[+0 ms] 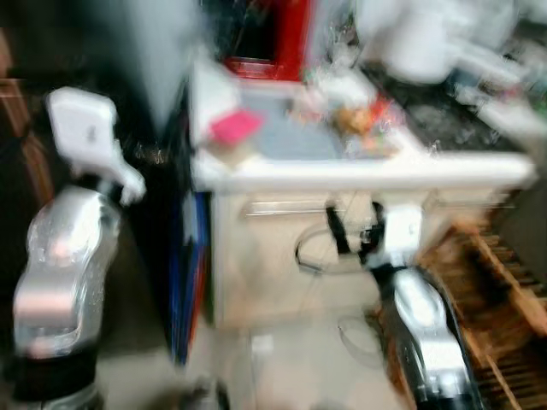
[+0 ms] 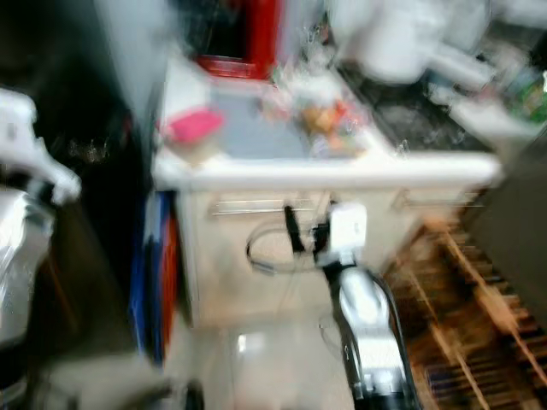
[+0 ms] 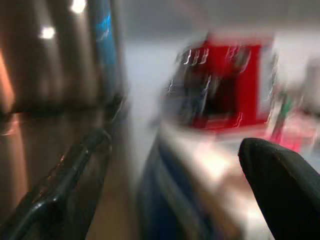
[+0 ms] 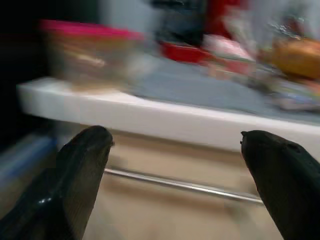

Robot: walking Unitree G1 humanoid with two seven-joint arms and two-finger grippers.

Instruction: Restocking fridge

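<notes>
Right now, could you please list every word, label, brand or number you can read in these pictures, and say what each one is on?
None can be read; all four views are motion-blurred.
Red appliance at the back of the white counter: any marking is smeared.
Pink-lidded container: no legible label.
Wrapped food packets: print too blurred to read.

Blurred scene. White counter with a metal drawer handle just beyond the right jaws. Red appliance at the counter's far end. Wooden rack beside the right jaws.
</notes>
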